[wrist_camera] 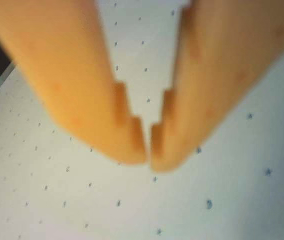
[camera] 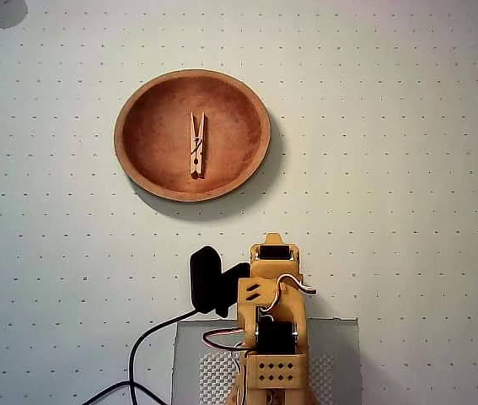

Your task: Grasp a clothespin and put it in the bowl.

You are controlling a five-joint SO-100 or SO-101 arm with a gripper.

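- One clothespin (camera: 197,145), light wood with a metal coil at its middle, lies inside the bowl (camera: 142,99) near the centre, its length running up and down the overhead view
- One bowl, round and shallow, reddish-brown inside with a paler tan rim, sits on the white dotted table (camera: 407,126) in the upper left part of the overhead view, casting a shadow to its lower right
- One orange arm (camera: 274,333) is folded low at the bottom edge of the overhead view, well apart from the bowl, over a grey mat (camera: 344,354)
- One black camera (camera: 207,280) sits on the arm's left side in that view, with a black cable (camera: 137,354) trailing off toward the bottom edge
- The gripper (wrist_camera: 150,159), seen blurred in the wrist view, has its two orange fingers (wrist_camera: 81,90) pressed together at the tips, with nothing between them and only dotted table behind
- No brand, label or readable writing shows in either view
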